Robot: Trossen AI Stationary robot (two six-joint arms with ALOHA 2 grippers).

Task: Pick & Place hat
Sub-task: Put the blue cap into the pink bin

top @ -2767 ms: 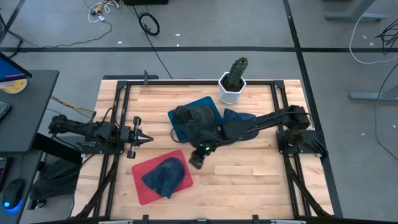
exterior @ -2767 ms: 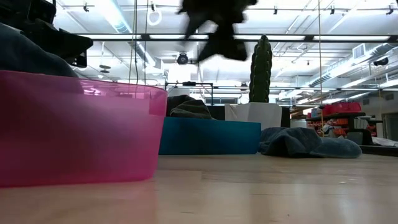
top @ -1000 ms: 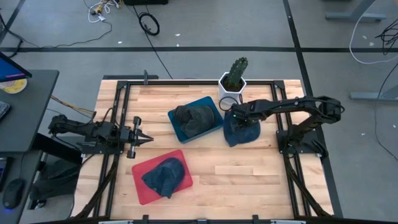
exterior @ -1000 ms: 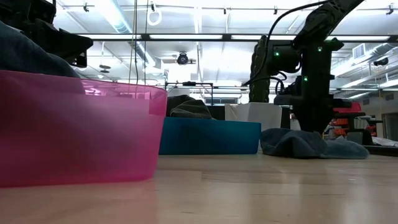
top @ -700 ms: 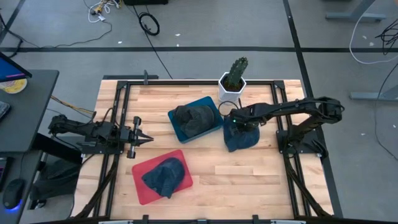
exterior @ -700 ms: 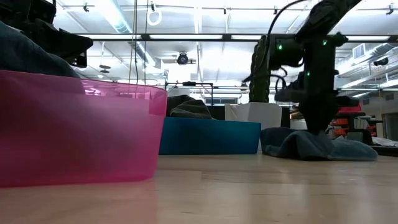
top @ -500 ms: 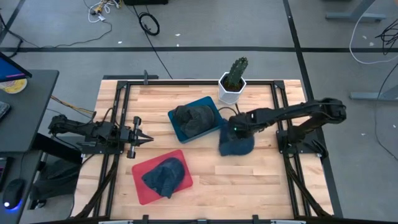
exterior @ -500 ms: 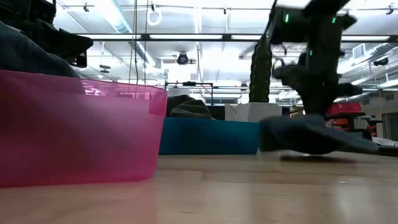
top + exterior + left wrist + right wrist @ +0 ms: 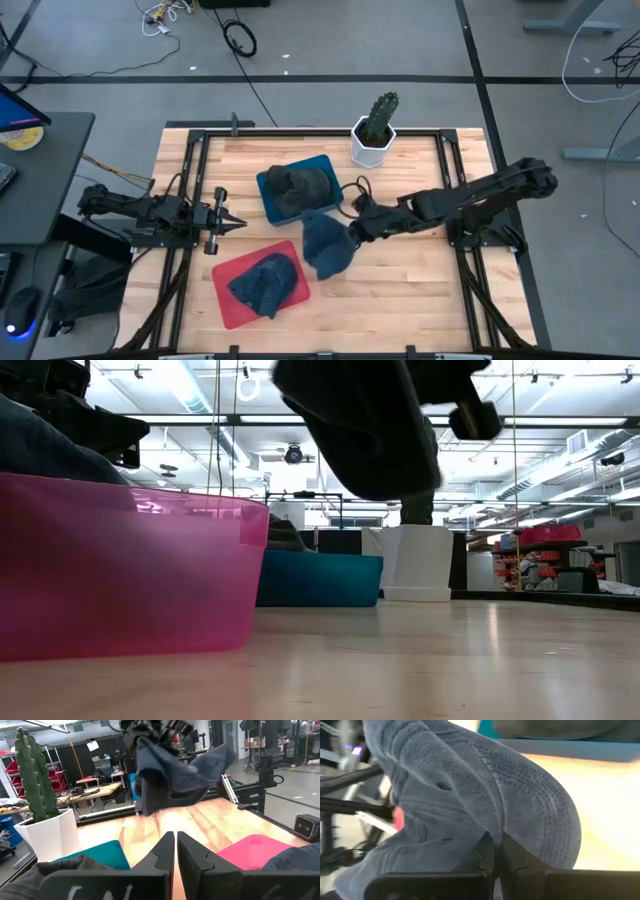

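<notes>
A blue-grey hat (image 9: 325,245) hangs in the air over the table's middle, between the blue tray (image 9: 268,203) and the pink tray (image 9: 232,308). It also shows in the low view (image 9: 360,430) and the left wrist view (image 9: 175,770). My right gripper (image 9: 350,232) is shut on it. A dark hat (image 9: 295,185) lies in the blue tray and another blue hat (image 9: 262,283) in the pink tray. My left gripper (image 9: 228,220) waits shut at the table's left side, holding nothing. My right gripper pinches a fold of the hat's cloth (image 9: 492,832) between its two fingers, beside the stitched brim (image 9: 540,795). The fingers reach in from the table's right side. The hat hangs below and to the left of them, slack and clear of the table.
A cactus in a white pot (image 9: 375,135) stands at the far edge, right of the blue tray. Bare wood (image 9: 420,280) lies along the near right part of the table. The black frame rails (image 9: 455,180) run along both sides.
My right gripper has shut on the hat that lay right of the blue tray, lifted it clear and carried it toward the table's left and near edge. The hat now hangs between the trays. The blue tray has slid a little to the left.
</notes>
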